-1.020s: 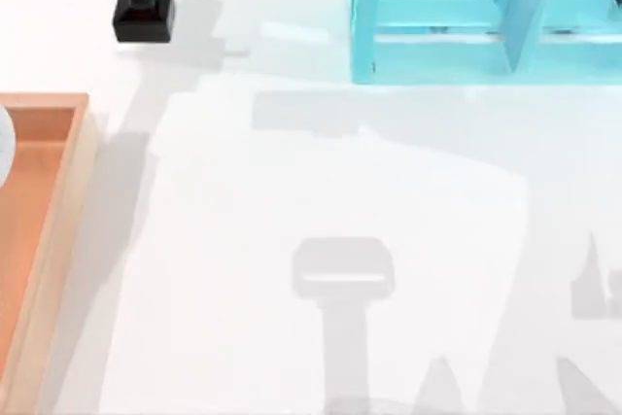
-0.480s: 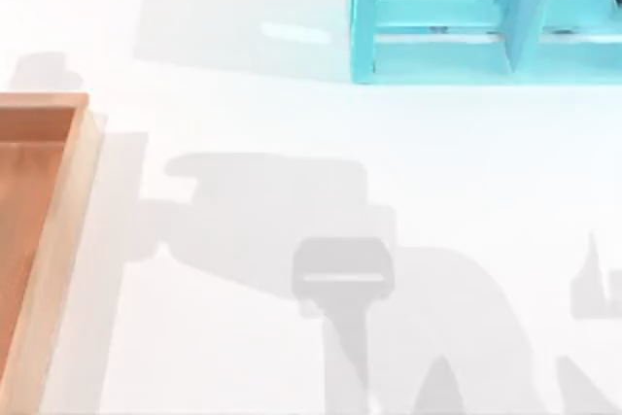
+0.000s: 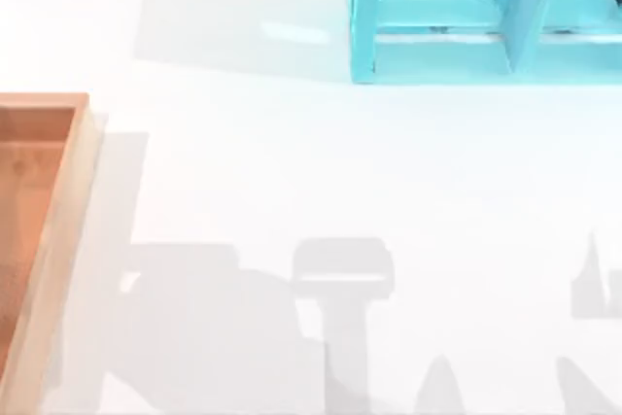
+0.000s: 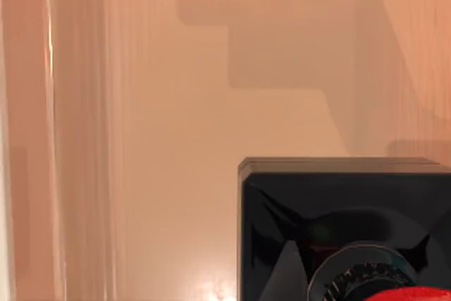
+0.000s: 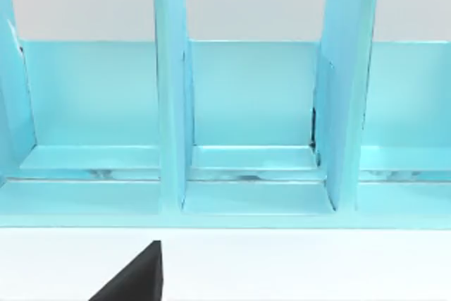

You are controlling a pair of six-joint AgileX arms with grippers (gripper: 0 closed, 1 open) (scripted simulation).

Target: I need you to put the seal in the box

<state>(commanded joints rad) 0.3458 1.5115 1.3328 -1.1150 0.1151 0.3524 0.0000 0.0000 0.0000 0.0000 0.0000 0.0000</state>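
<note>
Closest to our left wrist camera sits the seal (image 4: 345, 230), over the box (image 4: 176, 139) floor; whether our left fingers grip it we cannot tell — rigid, light, best held by its red knob; our right arm faces the cyan shelf (image 5: 246, 103).

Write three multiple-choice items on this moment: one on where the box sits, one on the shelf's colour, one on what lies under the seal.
1. In the top view, the box sits at the table's
A. left edge
B. right edge
C. centre

2. The shelf is
A. red
B. cyan
C. black

3. In the left wrist view, the surface behind the seal is
A. white table
B. cyan shelf
C. orange-brown box floor

Answers: 1 A, its tan rim runs along the left side. 2 B, its panels are cyan in the top and right wrist views. 3 C, orange-brown wood surrounds the black base.
</note>
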